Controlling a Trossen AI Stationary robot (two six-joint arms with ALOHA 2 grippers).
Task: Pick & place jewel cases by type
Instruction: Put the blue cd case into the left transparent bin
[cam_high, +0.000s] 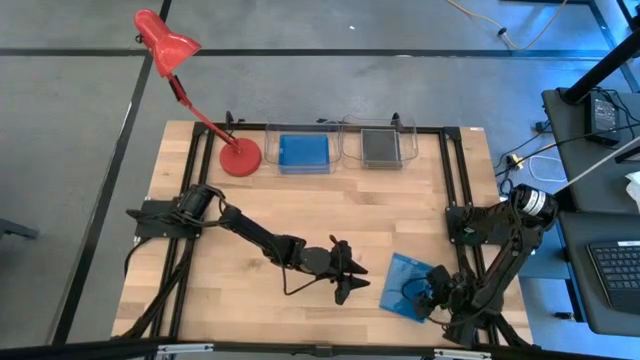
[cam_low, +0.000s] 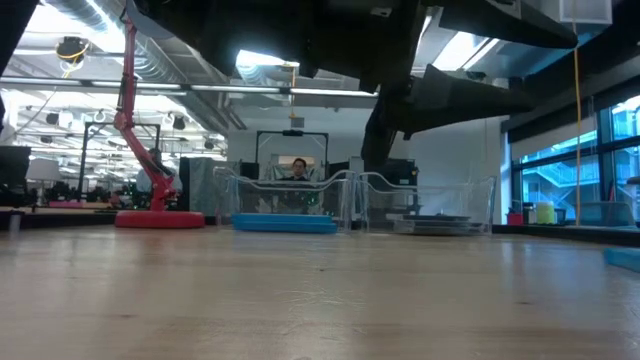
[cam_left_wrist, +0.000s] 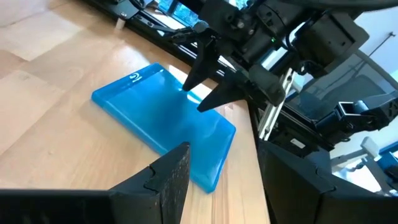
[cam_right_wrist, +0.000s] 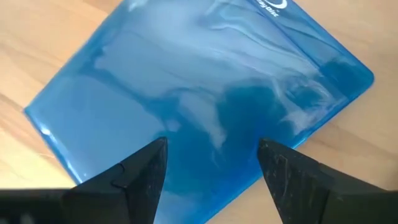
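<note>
1. The right gripper (cam_right_wrist: 212, 163) hangs over a blue jewel case (cam_right_wrist: 199, 93) with its fingers (cam_right_wrist: 144, 168) spread open and nothing between them; the tips stand above the case's face, and whether they touch it cannot be told.
2. The left wrist view shows the same right gripper (cam_left_wrist: 207, 87) pointing down at that blue jewel case (cam_left_wrist: 163, 121), which lies flat on the tabletop (cam_left_wrist: 56, 112) near the edge.
3. In the high view that case (cam_high: 405, 285) sits at the tabletop's (cam_high: 300, 215) near right corner, partly under the right arm.
4. The left gripper (cam_high: 352, 272) waits just left of the case, fingers (cam_left_wrist: 165, 180) open and empty, aimed towards it.
5. At the far edge stand two clear trays side by side: the left tray (cam_high: 272, 140) holds a blue jewel case (cam_high: 303, 151), the right tray (cam_high: 410, 135) holds a dark grey jewel case (cam_high: 381, 146).
6. A red desk lamp (cam_high: 239, 157) stands left of the trays, its base on the tabletop.
7. In the low view a person (cam_low: 298, 168) shows far behind the trays.
</note>
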